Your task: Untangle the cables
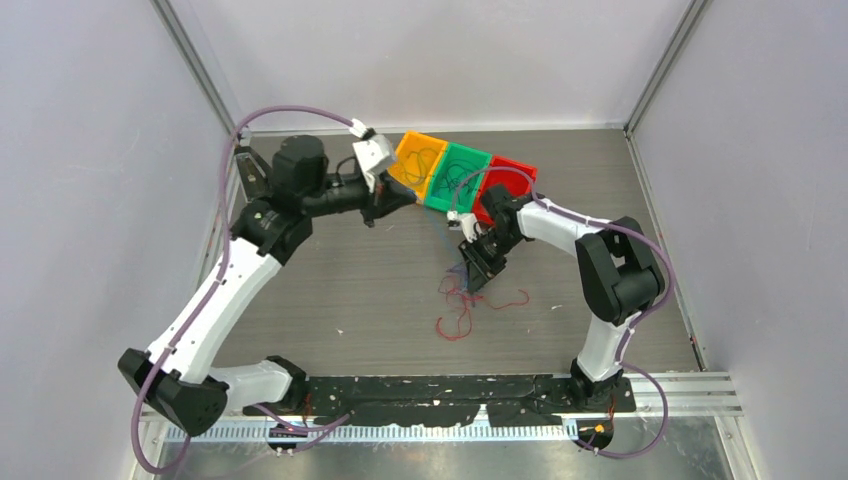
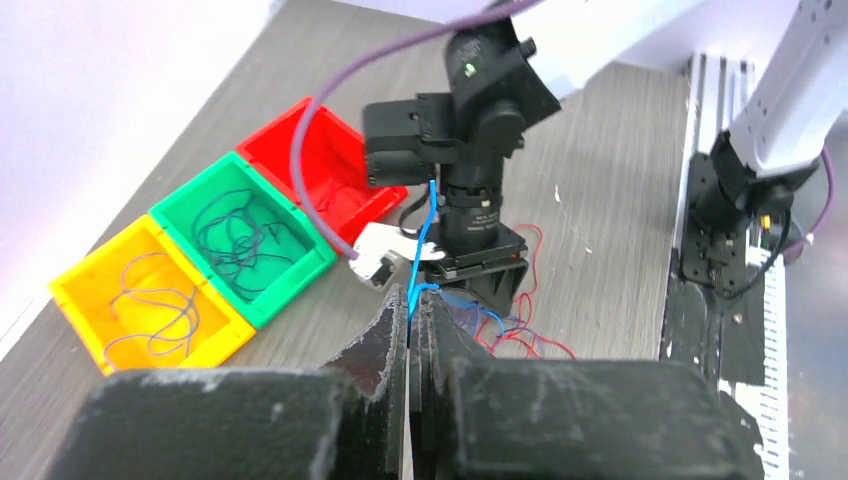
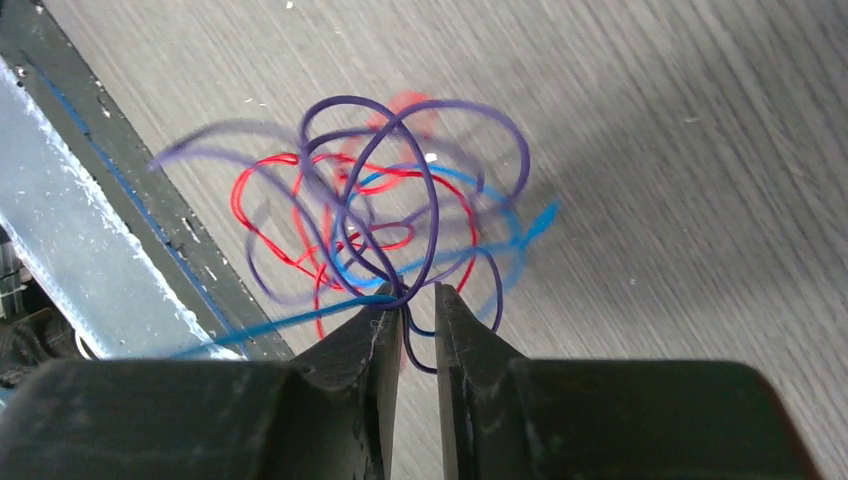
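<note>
Loose cables (image 1: 466,302) lie in a tangle right of centre on a grey wood-grain table (image 1: 350,290), between pale walls (image 1: 90,150).
From above, the knot runs mostly top to bottom in the frame, starting under the right gripper (image 3: 418,298), with one red tail trailing off to the right; the right wrist view shows red, blue and purple loops piled together. That gripper's fingers stand slightly apart, a purple strand passing loose through the gap. A blue cable (image 2: 421,238) runs nearly upright in the left wrist view, its lower end pinched in the left gripper (image 2: 409,312), whose fingers are pressed together. At upper centre sit an orange bin (image 1: 428,137), a green bin (image 1: 470,150) and a red bin (image 1: 515,164) in a slanted row, all three holding thin wires. Metal frame posts stand in the corners.
</note>
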Motion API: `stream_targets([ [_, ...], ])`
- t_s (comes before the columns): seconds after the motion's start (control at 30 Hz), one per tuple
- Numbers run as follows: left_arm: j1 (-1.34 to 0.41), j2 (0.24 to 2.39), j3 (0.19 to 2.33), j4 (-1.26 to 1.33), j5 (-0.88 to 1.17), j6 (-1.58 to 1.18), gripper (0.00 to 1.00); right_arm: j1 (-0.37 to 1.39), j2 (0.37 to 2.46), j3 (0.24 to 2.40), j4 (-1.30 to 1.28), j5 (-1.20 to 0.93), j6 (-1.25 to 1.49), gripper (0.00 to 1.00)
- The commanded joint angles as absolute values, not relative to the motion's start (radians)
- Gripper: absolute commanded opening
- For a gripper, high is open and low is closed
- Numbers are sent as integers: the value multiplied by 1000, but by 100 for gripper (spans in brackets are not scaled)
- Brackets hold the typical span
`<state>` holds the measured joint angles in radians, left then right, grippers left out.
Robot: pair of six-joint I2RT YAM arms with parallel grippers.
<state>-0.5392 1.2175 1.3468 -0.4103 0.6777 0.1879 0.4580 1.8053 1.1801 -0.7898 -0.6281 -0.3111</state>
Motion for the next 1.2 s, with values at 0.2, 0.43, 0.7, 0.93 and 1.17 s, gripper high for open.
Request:
stream_targets([
  [0.2,-355,1115,1369,-318,751,73,0,425,1770,1185,-790,-577,-342,23],
  [0.43,-187,1136,1619,-277,797,-87,0,416,1807,1173,-801,-541,-359,31],
  [0.7,-105,1177,1869,-217,703,-230,0,400,1821,1144,-798,-499,-384,31],
  [0.93,-28,1249,2102,-204,609,-292,0,384,1815,1114,-798,-474,-400,31],
  [1.17,-21,1278,2083,-230,615,-268,0,377,1808,1117,-804,-506,-395,35],
])
